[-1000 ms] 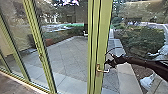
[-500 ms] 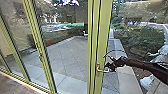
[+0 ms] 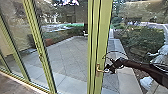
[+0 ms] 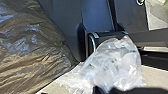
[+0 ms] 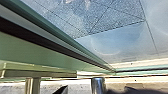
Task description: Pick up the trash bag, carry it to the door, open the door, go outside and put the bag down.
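Trash bag [image 4: 32, 50] seen beside clear plastic [image 4: 115, 62] in left wrist view; judged soft, slippery, best taken by neck. Right gripper [image 3: 108, 69] seen at door handle [image 3: 98, 70]; opening, hold couldn't be told for either gripper.

Large brown plastic film [image 4: 32, 50], glossy and creased. Near it: crumpled translucent plastic [image 4: 117, 62], whitish, bunched, its folds catching light. Pale surface [image 4: 156, 77] visible beside the translucent plastic; material not determined. Whether the two plastics join: cannot tell.
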{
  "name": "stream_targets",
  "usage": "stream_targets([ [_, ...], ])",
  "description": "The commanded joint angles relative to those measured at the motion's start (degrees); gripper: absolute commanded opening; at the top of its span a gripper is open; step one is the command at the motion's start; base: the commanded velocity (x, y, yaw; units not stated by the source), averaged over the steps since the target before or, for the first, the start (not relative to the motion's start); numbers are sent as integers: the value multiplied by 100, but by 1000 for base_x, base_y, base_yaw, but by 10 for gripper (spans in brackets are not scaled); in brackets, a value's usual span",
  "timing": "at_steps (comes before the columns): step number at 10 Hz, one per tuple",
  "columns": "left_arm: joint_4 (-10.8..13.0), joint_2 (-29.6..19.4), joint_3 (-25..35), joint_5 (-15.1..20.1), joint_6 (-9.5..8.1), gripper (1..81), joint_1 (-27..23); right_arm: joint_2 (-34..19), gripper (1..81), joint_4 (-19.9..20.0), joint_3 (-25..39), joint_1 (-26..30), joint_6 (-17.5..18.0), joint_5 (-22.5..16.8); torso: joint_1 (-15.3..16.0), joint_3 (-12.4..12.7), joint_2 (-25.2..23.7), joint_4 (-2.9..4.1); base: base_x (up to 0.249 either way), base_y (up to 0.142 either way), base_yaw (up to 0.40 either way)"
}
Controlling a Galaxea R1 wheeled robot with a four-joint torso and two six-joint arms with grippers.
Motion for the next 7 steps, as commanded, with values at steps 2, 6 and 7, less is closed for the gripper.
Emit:
stream_targets([
  [2,-80,8,23,437,17,10,-193,429,811,185,-682,909,26,-341,0,0,0,0,0,0,0],
  [6,-80,8,23,428,17,10,-167,447,811,467,-621,566,26,-349,0,0,0,0,0,0,0],
  [7,-80,8,14,428,17,10,-167,447,811,556,-621,487,26,-349,0,0,0,0,0,0,0],
])
